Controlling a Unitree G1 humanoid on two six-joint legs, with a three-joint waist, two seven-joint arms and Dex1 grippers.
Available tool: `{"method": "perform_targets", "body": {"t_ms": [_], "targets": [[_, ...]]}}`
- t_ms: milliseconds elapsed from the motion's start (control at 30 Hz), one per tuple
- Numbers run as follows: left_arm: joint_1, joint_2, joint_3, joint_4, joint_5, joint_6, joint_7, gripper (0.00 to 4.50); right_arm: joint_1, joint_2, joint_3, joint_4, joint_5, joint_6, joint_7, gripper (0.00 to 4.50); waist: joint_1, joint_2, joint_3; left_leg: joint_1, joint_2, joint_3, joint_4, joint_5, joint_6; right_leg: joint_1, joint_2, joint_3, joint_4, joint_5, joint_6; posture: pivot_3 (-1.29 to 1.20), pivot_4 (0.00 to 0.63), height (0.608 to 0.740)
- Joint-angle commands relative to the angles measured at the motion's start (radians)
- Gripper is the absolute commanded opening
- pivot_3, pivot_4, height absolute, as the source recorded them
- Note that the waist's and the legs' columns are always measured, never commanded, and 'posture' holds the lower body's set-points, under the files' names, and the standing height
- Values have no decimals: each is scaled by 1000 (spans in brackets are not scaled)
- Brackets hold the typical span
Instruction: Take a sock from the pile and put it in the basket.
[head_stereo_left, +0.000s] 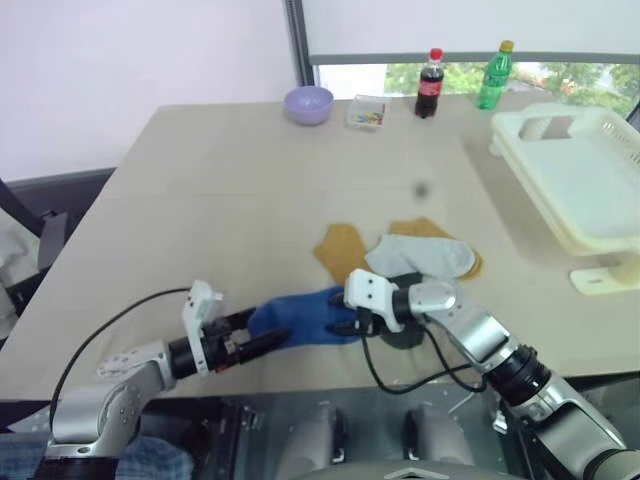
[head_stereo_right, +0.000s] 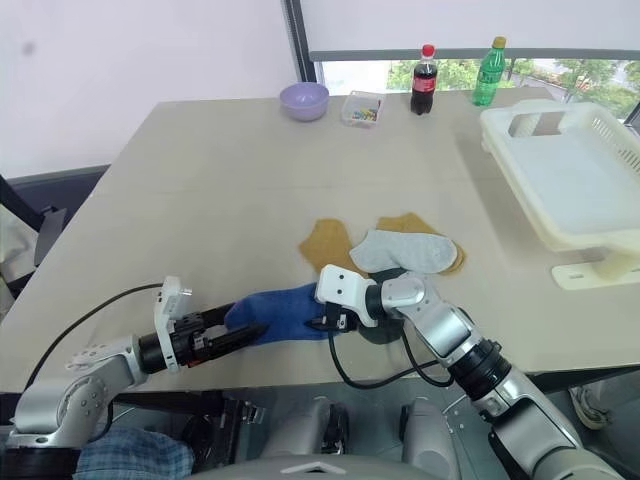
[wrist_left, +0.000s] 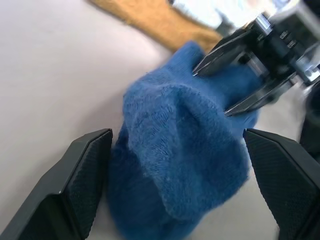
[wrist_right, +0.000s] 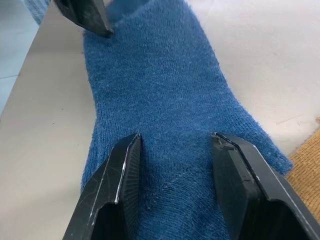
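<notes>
The blue sock (head_stereo_left: 305, 315) is lying stretched across the near edge of the surface (head_stereo_left: 230, 190), pulled a little clear of the pile (head_stereo_left: 400, 255), where a grey sock and mustard-brown ones are overlapping just behind it. The right gripper (wrist_right: 175, 150) is straddling the sock near its pile-side end, its jaws partly apart with cloth bunched between them, so it appears to be pinching the sock, though how firmly is hard to judge. The left gripper (wrist_left: 175, 150) is sitting at the sock's other end with its jaws spread wide on either side of the cloth and gripping nothing. The basket (head_stereo_left: 575, 185) is standing well apart, at the far right of the surface. The main risk, as I judge it, is a weak hold: the right jaws are gripping only a fold of soft knit, and a quick lift could let the sock slide out and drop over the near edge. The free end is also lying between the left jaws, so a lift could drag it against them or snag it. The right arm's cable (head_stereo_left: 400, 375) is looping under the wrist and could catch the cloth on the swing to the basket. The neighbouring grey sock is close enough to be pulled along.
</notes>
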Motion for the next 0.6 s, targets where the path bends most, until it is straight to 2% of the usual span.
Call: {"method": "perform_targets", "body": {"t_ms": [33,200,300,600], "targets": [[38,-41,-62,42,-68,186,43,4473,16,-6,-8,33,-43,27,-33,2282,1,-1,0,0,0,0,0,0,0,0,0,0,0,0,0,0,150,733],[23,-105,-27,20,-255,337,88,4473,17,1,-6,27,-43,37,-37,2282,-1,-2,0,0,0,0,-1,0,0,0,-1,0,-1,0,0,0,150,733],[10,-154,13,16,-365,402,137,4473,19,2,-6,25,-46,40,-39,2282,-1,-8,2,-1,0,-1,-1,0,0,0,-2,0,-2,0,0,0,150,733],[-16,-241,123,45,-512,402,216,4473,29,-8,-10,17,-53,53,-46,2282,-1,-15,6,-2,0,-2,-2,0,0,-1,-5,-1,-4,0,0,0,150,733]]}}
